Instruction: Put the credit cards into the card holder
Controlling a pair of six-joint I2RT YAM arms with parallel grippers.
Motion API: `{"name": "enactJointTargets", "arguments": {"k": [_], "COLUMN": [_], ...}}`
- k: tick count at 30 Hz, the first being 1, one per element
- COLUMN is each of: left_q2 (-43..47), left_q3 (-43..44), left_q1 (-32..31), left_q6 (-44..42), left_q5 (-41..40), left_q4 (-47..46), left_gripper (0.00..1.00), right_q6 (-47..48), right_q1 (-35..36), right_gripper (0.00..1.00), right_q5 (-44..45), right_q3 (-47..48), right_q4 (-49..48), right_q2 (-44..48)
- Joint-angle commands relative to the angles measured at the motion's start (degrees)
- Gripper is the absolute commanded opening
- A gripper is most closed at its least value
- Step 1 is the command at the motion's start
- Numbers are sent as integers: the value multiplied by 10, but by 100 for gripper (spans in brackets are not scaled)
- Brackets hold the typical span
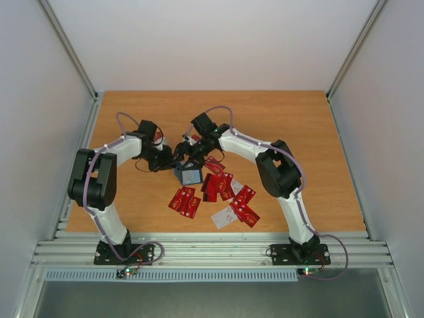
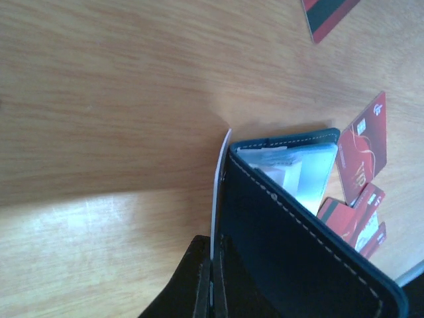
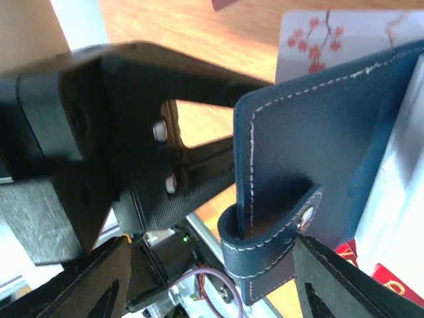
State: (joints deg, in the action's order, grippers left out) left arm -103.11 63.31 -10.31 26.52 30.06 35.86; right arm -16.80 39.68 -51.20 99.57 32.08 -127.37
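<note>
the card holder (image 1: pixel 189 175) stands beside scattered credit cards (image 1: pixel 213 187).

Top view: even, bright, crisp, soft shadows on the orange-brown wooden table (image 1: pixel 298 132). Left wrist: glare streaks the wood lower left, thin white plastic card (image 2: pixel 220 185) flares, dark navy-blue stitched leather wallet (image 2: pixel 298 252) soft. Right wrist: foreground blurred, whites blown.

Surroundings: wood-grain tabletop (image 1: pixel 305 132).
Pale walls (image 1: pixel 199 40) enclose three sides; ribbed metal rail (image 1: pixel 212 250) runs along its near edge.
</note>
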Motion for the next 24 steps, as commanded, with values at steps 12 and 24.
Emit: {"name": "enactJointTargets", "arguments": {"k": [12,24], "left_q2": [76,112], "left_q3": [-63,-100], "left_q1": [34,60], "left_q6": [-2,-24], "left_q5": [-36,-30], "left_q4": [75,129], "left_gripper": [2,2], "right_q6": [-89,-99], "right_q1": [36,57], "right_gripper": [68,68], "right_q5": [25,68], "right_q3": [67,183], "right_q4": [-103,-61], "right_q2": [-92,-200]}}
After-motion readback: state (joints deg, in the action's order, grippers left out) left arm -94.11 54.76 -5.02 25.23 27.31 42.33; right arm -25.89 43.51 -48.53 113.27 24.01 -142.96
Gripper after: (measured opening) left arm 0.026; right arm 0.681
